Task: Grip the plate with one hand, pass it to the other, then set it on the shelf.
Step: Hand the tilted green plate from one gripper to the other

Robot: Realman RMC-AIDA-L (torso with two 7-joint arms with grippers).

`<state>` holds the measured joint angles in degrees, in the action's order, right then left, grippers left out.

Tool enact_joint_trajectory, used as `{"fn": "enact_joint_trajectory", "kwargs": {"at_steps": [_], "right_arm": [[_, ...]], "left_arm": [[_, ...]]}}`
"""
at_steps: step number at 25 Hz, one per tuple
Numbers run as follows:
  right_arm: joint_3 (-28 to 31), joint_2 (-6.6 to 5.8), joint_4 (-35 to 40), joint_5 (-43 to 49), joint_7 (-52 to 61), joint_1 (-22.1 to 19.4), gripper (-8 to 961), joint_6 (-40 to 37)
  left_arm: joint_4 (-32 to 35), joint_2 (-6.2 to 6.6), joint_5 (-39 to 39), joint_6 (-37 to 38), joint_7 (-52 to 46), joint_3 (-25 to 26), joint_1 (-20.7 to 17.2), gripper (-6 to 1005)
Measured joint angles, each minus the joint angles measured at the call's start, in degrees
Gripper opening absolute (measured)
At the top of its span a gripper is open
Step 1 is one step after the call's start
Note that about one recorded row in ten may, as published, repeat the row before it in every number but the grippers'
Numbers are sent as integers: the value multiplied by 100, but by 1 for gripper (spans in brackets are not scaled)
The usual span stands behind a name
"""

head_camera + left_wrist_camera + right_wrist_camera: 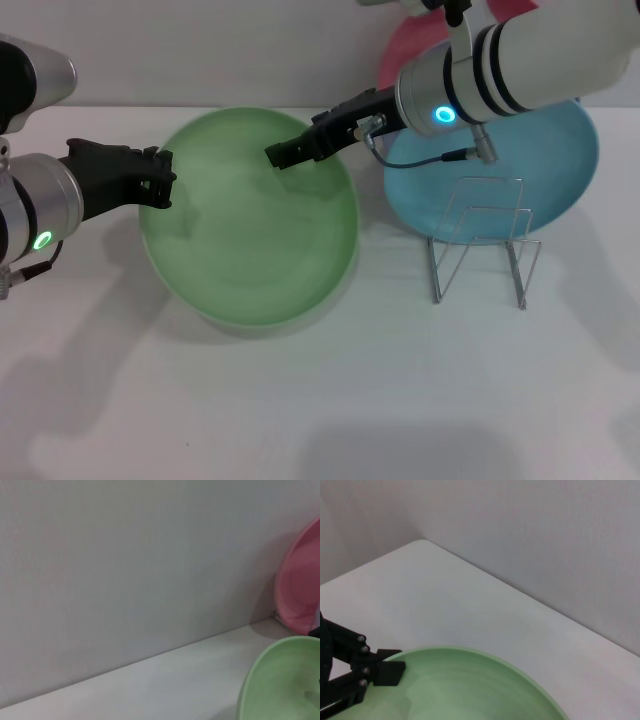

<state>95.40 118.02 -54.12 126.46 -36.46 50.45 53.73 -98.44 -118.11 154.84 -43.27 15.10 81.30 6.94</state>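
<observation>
1. Head view: the light-green plate (250,230) hangs lifted above the counter (320,400), its shadow below it. The left gripper (157,180) is clamped on the plate's left rim. The right gripper (285,153) reaches over the far rim, but I cannot tell how its jaws stand or whether it has taken hold. The risk, as I judge it, is in the handover: should the left gripper let go before the right has a firm bite, the plate would tip and drop. Count: one green plate, one turquoise plate (560,165), one pink plate (410,50), one wire shelf (485,240), two grippers. The shelf is narrow and light, so a wide plate set down off-centre could topple it.

2. Left wrist view: one green plate rim (280,680) and one pink plate (300,595) leaning at the wall; a bit of the right gripper shows at the right edge.

3. Right wrist view: one green plate (470,690), with the left gripper (387,672) pinching its edge.
</observation>
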Motion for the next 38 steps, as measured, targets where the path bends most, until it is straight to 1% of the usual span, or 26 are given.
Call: {"fn": "enact_joint_trajectory", "kwargs": {"at_steps": [5, 10, 19, 25, 28, 30, 32, 34, 35, 38], "right_arm": [[-24, 9, 49, 3, -1, 18, 819, -20], [6, 11, 52, -22, 6, -22, 789, -114], [-12, 10, 96, -41, 4, -44, 564, -152], [-24, 10, 168, -14, -24, -44, 457, -161], [-49, 10, 162, -12, -135, -66, 438, -151], [-84, 13, 14, -16, -260, -188, 426, -164], [-86, 23, -68, -17, -283, -244, 342, -169], [-79, 57, -244, -24, -334, -369, 259, -172], [-77, 72, -426, -30, -357, -496, 217, -172], [-79, 74, -582, -34, -360, -603, 180, -172]], "left_arm": [[-7, -2, -98, 2, 92, 0, 0, 42], [-9, 2, -186, 3, 138, 0, 0, 42], [-16, 6, -206, -2, 142, 0, -15, 42], [-21, -1, -214, -19, 143, 0, -18, 42], [-35, -1, -216, -20, 143, 0, -22, 42], [-59, -1, -217, -21, 143, 1, -29, 42], [-63, 2, -216, -30, 143, 3, -30, 42], [-63, 2, -216, -31, 143, 3, -29, 42], [-51, -2, -216, -31, 143, 3, -26, 42], [-44, -4, -216, -35, 143, -8, -18, 42]]}}
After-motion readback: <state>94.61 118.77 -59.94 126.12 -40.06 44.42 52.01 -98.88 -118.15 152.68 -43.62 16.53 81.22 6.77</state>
